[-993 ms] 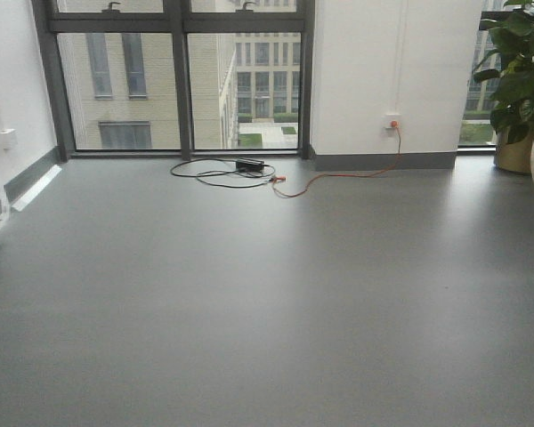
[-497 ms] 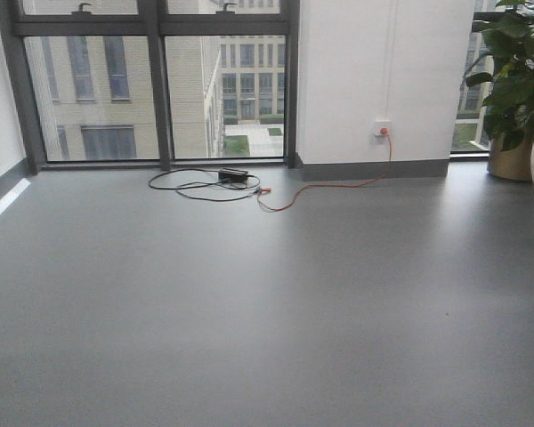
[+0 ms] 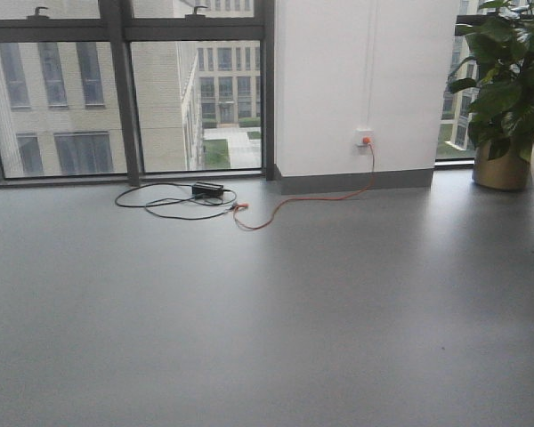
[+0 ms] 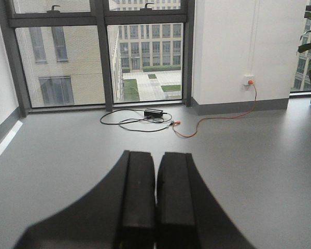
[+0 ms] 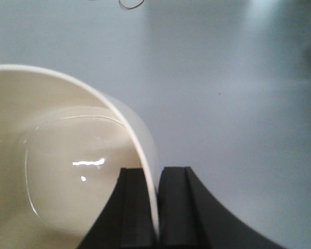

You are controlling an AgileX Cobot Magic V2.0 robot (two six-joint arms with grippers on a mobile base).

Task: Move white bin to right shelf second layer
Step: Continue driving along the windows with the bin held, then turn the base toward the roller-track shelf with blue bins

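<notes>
Right tool (image 5: pixel 157 179) pinched shut on the white bin (image 5: pixel 57 166) at its thin rim, glossy cream interior; left tool (image 4: pixel 156 158) closed on nothing.

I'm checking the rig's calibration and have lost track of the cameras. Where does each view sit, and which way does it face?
Exterior front-facing: looks forward, level across the grey floor to the windows and potted plant; no robot part shows.
Left wrist: behind the left pincer, shut and empty, facing the same windows.
Right wrist: behind the right pincer, tilted down at the floor, shut on the wall of the white bin.
Shared: front and left wrist views both show the black adapter and orange cable.
</notes>
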